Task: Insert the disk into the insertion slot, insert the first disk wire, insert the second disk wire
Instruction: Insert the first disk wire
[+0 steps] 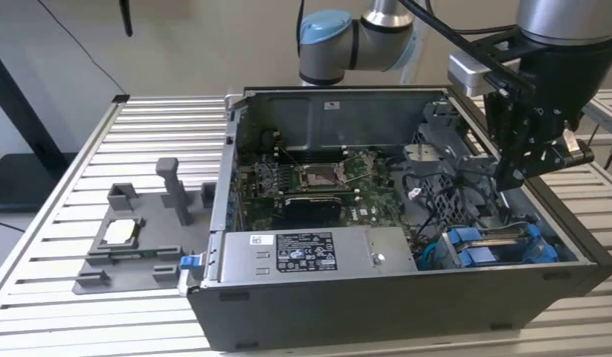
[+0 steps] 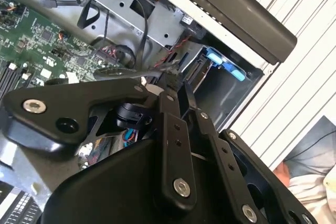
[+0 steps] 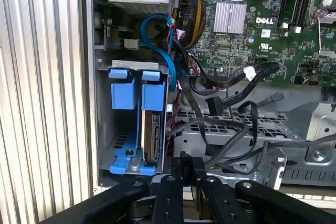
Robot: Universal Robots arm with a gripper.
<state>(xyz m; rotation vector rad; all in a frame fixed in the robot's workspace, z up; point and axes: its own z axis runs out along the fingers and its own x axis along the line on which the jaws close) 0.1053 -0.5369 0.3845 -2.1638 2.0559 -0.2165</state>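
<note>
Just beyond black gripper (image 3: 186, 162), jaws together, silver-grey hard disk in blue plastic carrier (image 3: 152, 136) sits in grey drive bay (image 3: 102, 129). Likely stiff and shock-sensitive, so grip the carrier edges.

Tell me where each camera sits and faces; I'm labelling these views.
Exterior view: off the arm, looking down into the open computer case; the arm and gripper show.
First wrist view: on the wrist, facing the disk in the insertion slot, past the gripper.
Second wrist view: on the wrist, facing the motherboard, over the gripper.
Shared: all three show the disk's blue carrier.
</note>
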